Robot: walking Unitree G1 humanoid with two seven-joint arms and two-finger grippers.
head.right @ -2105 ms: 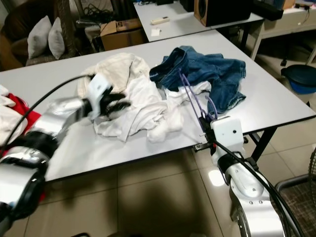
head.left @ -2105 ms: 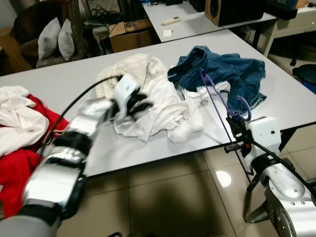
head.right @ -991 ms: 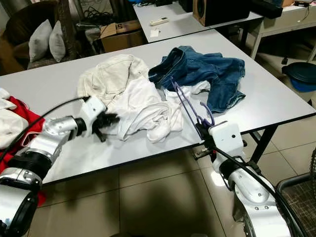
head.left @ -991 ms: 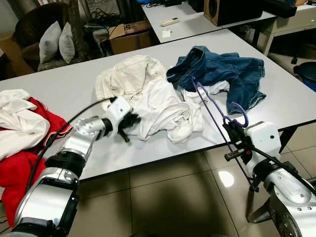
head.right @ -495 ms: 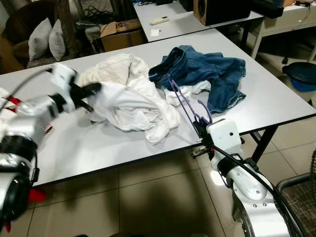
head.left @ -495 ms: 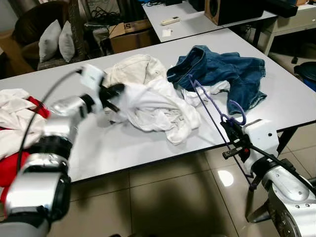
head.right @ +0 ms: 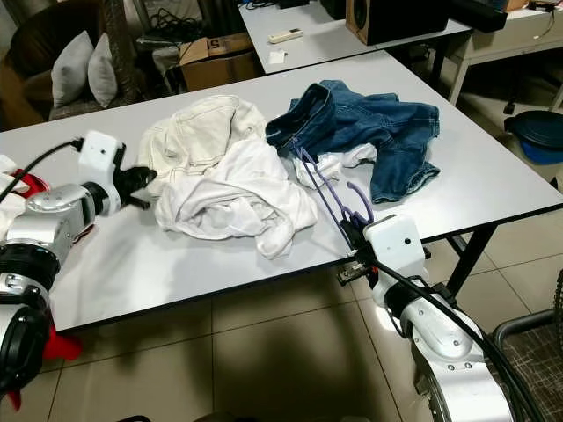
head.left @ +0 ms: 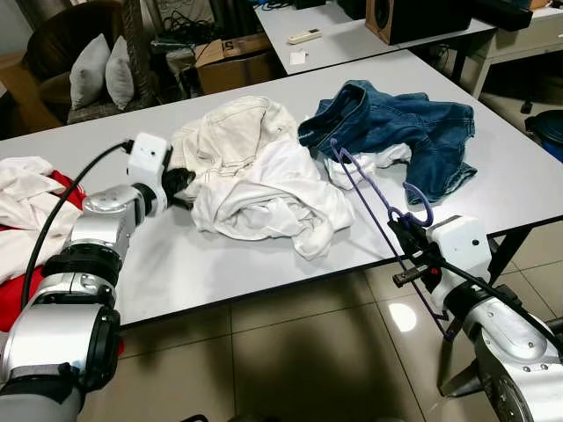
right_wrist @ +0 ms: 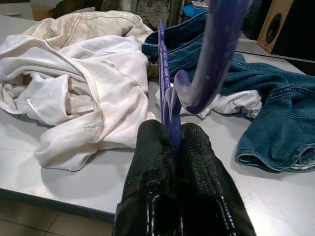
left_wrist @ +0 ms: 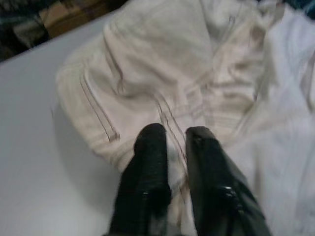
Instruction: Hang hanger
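Cluttering grey table (head.left: 493,167), laundry heaps, tiled floor (head.left: 290,352), armchair (head.left: 66,53)

the left arm is reaching forward over the tabletop with its left gripper (left_wrist: 172,147) empty just over the edge of the cream fabric, while the right arm is bending low at the near table edge, its right gripper (right_wrist: 170,142) clamping a purple hanger upright.

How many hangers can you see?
1. The purple hanger is held in the right gripper at the table's front edge, beside the jeans. More could be hidden under the clothes.
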